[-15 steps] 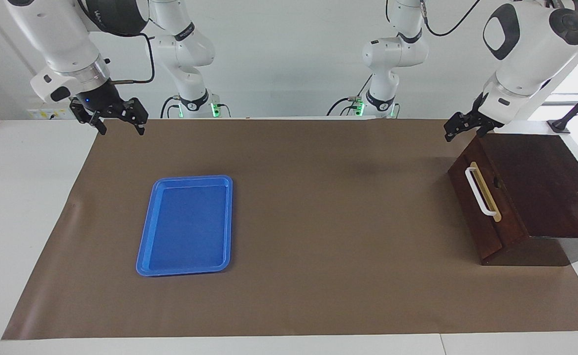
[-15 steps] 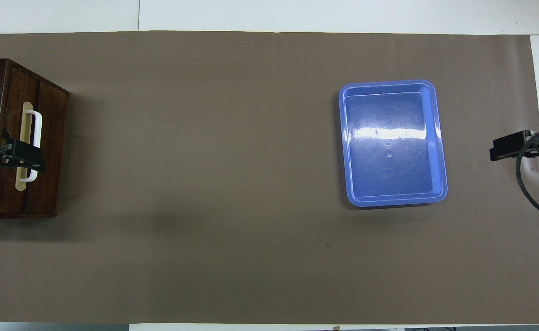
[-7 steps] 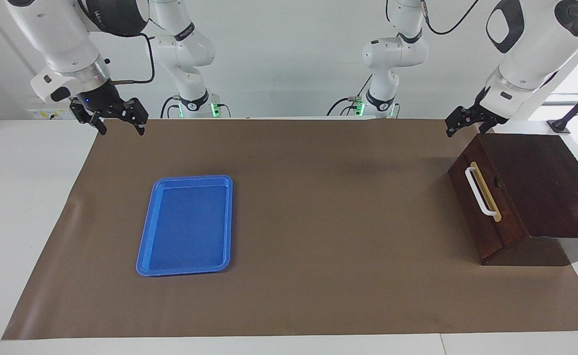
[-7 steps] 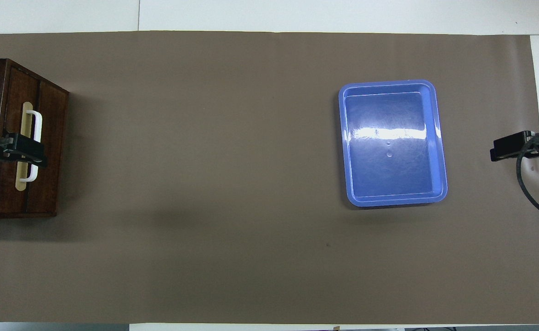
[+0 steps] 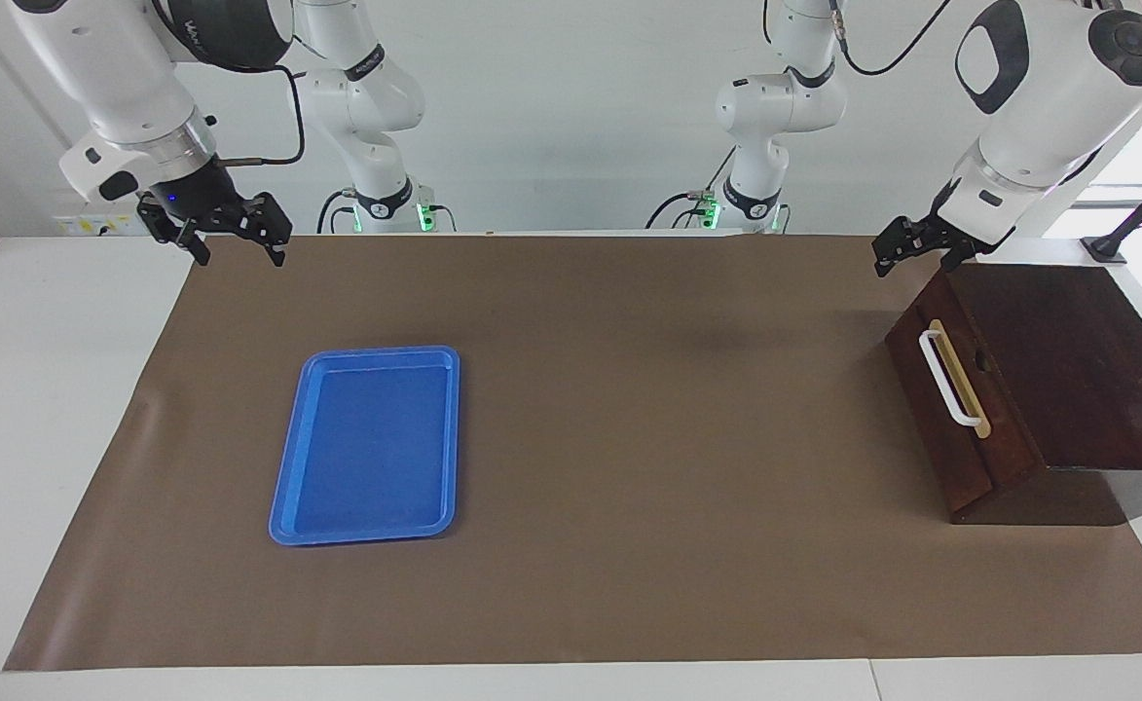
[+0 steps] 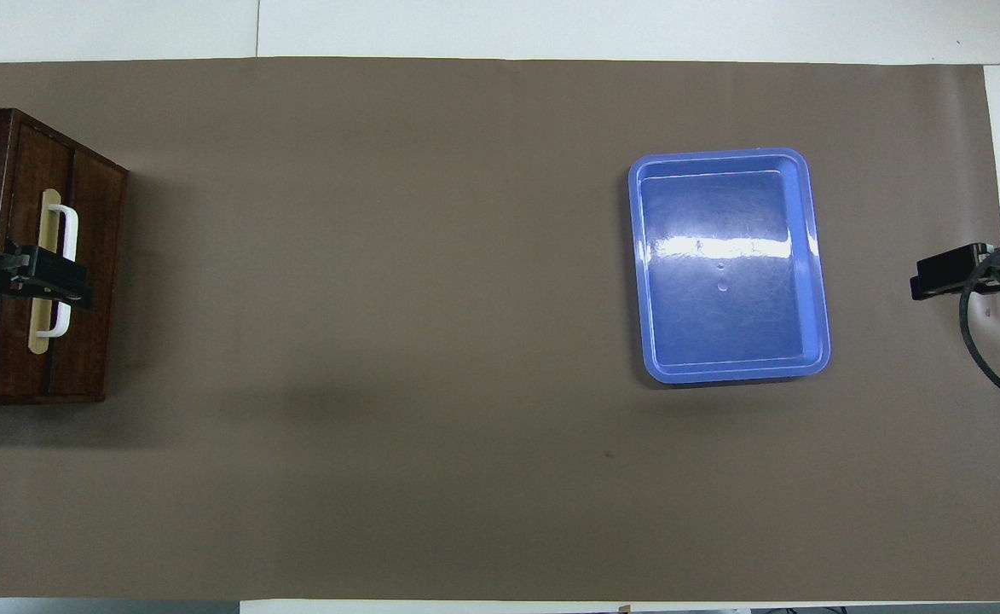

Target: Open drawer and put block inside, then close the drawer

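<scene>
Left pincer [image 5: 906, 251], a black two-fingered one on a white Franka arm, hangs in the air over the robot-side top corner of the dark reddish-brown wooden cabinet [image 5: 1067, 360] at the left arm's end of the bench [image 5: 45, 389]; its fingers are spread apart, and it touches nothing that can be seen. From overhead the same left pincer [image 6: 43, 281] covers part of the white bar handle [image 6: 63, 271], but the facing view shows it raised well above the cabinet. That cabinet's drawer [image 5: 955, 409], with a dark reddish-brown wooden front and a tan strip carrying the handle, sits pushed in flush, its front turned toward the middle of the bench. Right pincer [image 5: 235, 243], also black and two-fingered, waits in the air over the middle of the brown paper mat's edge at the right arm's end of the bench, its fingers spread apart with nothing between them. On the mat, toward the right arm's end and well apart from the cabinet, lies a flat rectangular blue plastic tray [image 5: 283, 487] with nothing in it. No yellow block shows in either view, so its place cannot be told. The mat covers most of the white bench, leaving bare white strips along the edges.
</scene>
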Tool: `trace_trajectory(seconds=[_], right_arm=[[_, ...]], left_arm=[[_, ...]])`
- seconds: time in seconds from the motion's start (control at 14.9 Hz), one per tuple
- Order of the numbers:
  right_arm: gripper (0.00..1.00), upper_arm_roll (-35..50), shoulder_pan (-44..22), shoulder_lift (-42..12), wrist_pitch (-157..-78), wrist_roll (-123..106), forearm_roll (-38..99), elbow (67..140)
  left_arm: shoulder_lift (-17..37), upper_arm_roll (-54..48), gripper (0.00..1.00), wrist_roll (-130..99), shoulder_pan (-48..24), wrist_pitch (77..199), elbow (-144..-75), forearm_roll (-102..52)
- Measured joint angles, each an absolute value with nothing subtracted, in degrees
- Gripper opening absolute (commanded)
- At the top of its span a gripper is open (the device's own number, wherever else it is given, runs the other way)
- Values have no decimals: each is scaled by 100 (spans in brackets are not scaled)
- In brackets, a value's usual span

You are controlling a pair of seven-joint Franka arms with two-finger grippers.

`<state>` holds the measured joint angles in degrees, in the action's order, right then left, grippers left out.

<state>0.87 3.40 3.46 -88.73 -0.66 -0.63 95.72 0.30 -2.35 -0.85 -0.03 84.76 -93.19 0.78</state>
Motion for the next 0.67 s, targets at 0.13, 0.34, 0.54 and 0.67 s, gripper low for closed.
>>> trace_trajectory(seconds=[0.13, 0.34, 0.54, 0.67], right_arm=[[100, 87, 340, 346, -8873, -66, -63, 9572], [100, 87, 340, 347, -8873, -66, -63, 9572], [100, 87, 340, 347, -8873, -66, -63, 9572], [100, 87, 340, 347, -8873, -66, -63, 9572]], left_arm=[[30, -310, 100, -65, -47, 8478, -9288, 80], [30, -389, 100, -65, -84, 8514, -9251, 86], [30, -353, 100, -63, -77, 8700, -9249, 86], [30, -345, 100, -62, -71, 8722, -9249, 86]])
